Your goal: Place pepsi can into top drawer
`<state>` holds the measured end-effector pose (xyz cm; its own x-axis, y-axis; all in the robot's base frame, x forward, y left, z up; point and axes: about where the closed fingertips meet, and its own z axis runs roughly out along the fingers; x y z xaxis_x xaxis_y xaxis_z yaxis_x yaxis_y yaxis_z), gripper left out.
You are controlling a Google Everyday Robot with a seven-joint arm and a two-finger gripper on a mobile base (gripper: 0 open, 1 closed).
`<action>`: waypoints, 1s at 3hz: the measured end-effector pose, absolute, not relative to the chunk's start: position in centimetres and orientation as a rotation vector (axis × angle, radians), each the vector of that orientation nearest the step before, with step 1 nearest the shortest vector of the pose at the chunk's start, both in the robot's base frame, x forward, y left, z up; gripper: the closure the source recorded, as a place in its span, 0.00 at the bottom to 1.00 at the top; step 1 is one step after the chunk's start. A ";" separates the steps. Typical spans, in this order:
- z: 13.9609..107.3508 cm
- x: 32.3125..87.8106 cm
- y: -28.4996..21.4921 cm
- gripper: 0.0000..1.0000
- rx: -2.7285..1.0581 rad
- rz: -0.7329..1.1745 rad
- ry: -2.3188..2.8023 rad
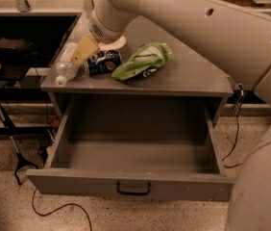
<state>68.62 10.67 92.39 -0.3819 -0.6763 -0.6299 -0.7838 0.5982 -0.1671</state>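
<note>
The pepsi can [103,62], dark blue with a round logo, lies on its side on the left part of the grey cabinet top [188,76]. My gripper [93,51] hangs from the big pale arm just above and left of the can, between it and the water bottle, and its yellowish tip is close to the can's left end. The top drawer [130,184] is pulled wide open below. Its inside is bare and its small dark handle [133,189] sits at the front centre.
A clear plastic water bottle [66,66] lies at the cabinet top's left edge. A green chip bag [142,60] lies right of the can. My arm [212,28] fills the upper right. Cables and a dark stand [10,143] are on the floor at the left.
</note>
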 end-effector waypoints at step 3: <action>88.0 70.2 10.1 0.00 -1.092 0.195 2.335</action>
